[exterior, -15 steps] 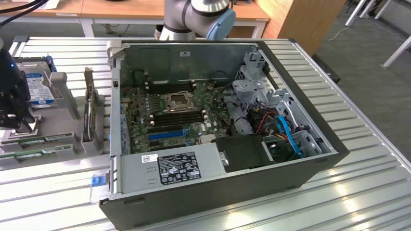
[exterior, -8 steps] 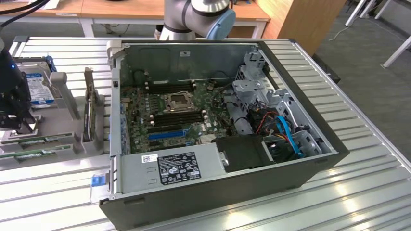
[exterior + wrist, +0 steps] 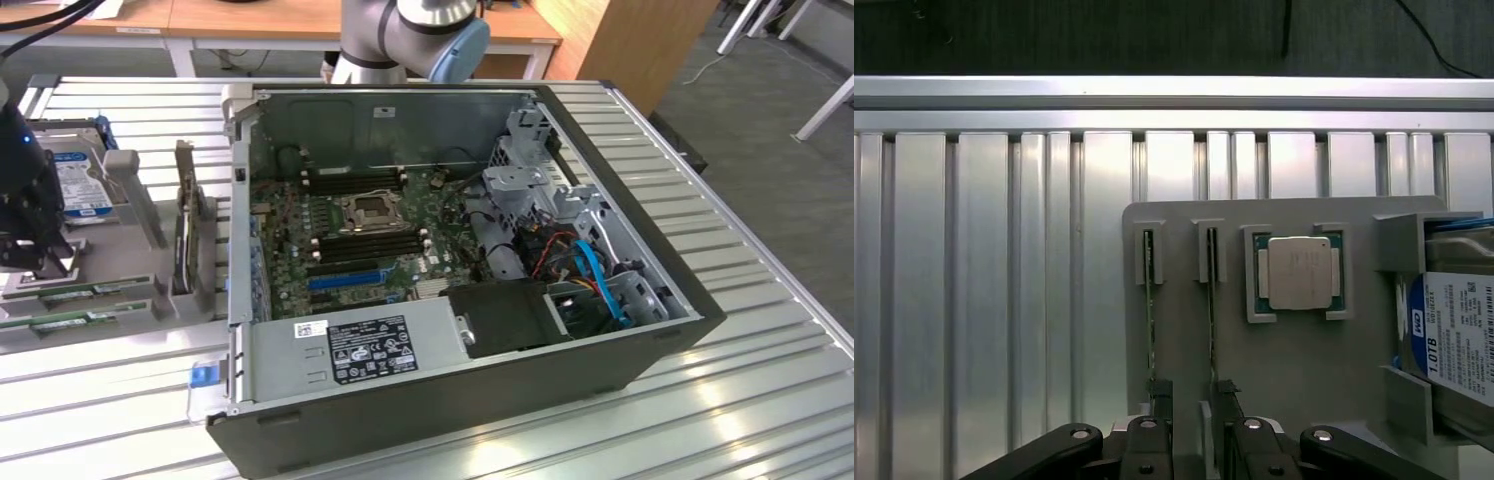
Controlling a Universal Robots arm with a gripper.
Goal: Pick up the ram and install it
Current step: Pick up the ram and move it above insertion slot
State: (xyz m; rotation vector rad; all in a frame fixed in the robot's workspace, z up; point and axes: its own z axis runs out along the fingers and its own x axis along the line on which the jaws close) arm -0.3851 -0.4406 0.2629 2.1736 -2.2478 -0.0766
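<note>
two ram sticks (image 3: 1211, 320) stand edgewise in the gray holder (image 3: 1304, 360), pincer (image 3: 1192, 395) over them, jaws apart.

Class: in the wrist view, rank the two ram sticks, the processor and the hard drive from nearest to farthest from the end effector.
1. Ram sticks, slotted in the holder; too close to separate.
2. Processor, in its recess.
3. Hard drive, at the holder's edge.

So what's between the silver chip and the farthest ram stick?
A second ram stick, on edge in the grey holder, in the wrist view.
</note>
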